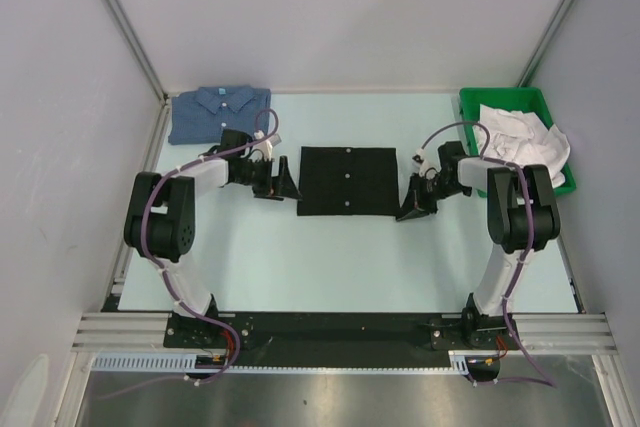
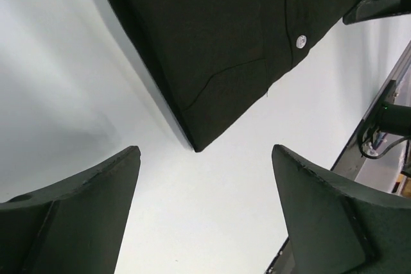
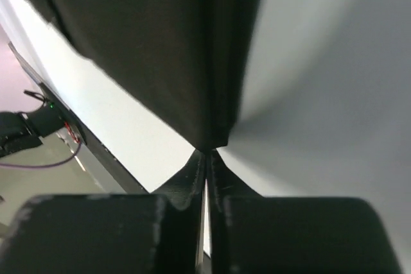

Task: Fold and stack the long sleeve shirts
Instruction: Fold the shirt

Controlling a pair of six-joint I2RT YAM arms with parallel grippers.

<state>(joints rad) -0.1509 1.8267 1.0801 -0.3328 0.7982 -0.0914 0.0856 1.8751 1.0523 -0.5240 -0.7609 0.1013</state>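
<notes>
Jaws first, nearest the bases: the left jaws stand wide open, low over the counter (image 1: 330,257), set either side of the near left corner of the black shirt (image 1: 347,179) without touching it, and they hold nothing. The right jaws are pressed together with their tips right at the shirt's near right corner; whether any cloth is caught between them I cannot tell, and at most it looks like a sliver. The black shirt lies mid-counter between the two arms, folded to a flat square with a button (image 2: 300,42) facing up. Farther back, the blue shirt (image 1: 218,112) sits folded in the far left corner, and a green bin (image 1: 470,112) at far right holds white cloth (image 1: 520,132). The likely next step is carrying black onto blue. The danger is an uneven lift: with one side pinched and the other loose, the square would drag and skew. A pinch on the top layer alone would peel the fold open
</notes>
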